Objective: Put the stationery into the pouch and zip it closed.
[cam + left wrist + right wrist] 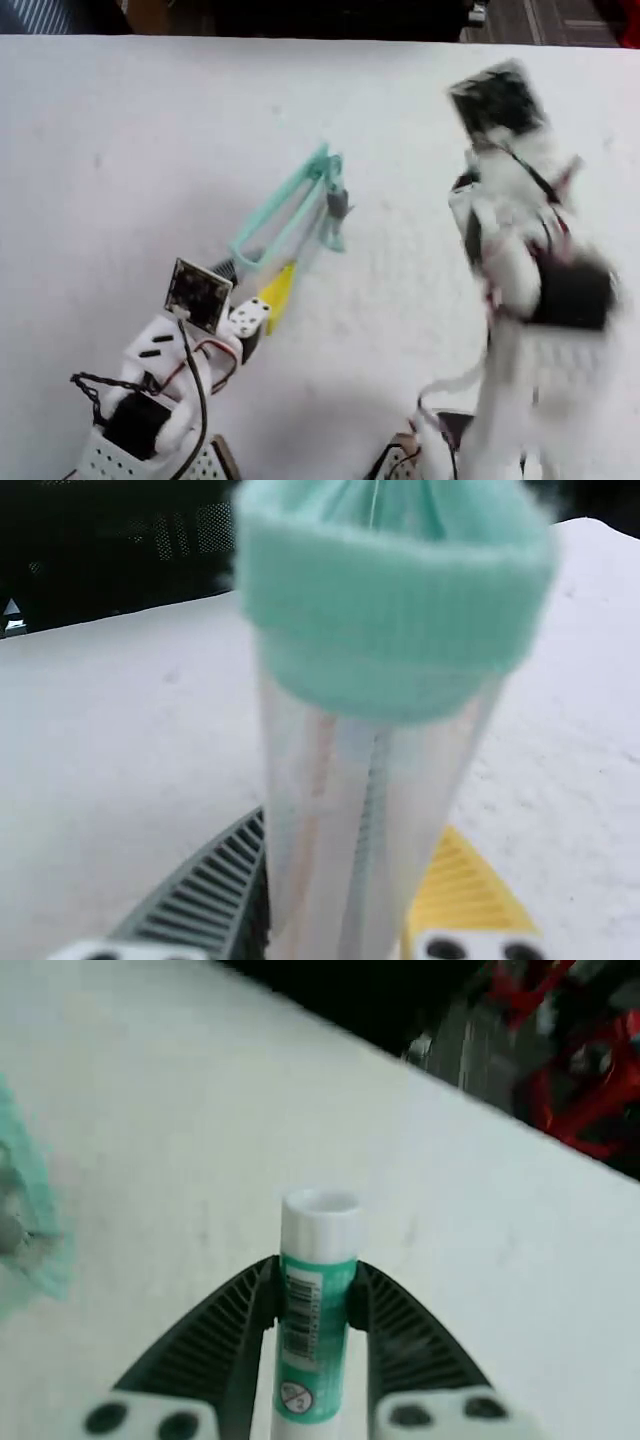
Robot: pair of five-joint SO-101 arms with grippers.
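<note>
A clear pouch (290, 215) with mint-green trim lies slanted on the white table (120, 170). My left gripper (262, 283) is shut on its near end, the yellow finger (278, 290) on one side. In the left wrist view the pouch (370, 780) stands between the grey finger (210, 890) and the yellow finger (465, 890), its mint band (395, 610) farther out. My right gripper (315, 1295) is shut on a white and green glue stick (318, 1260), held above the table. A mint corner of the pouch (25, 1220) shows off to one side.
The right arm (520, 250) is blurred, raised over the table to the right of the pouch. The table's far edge (300, 38) meets a dark background. Red frames (570, 1050) stand beyond the table.
</note>
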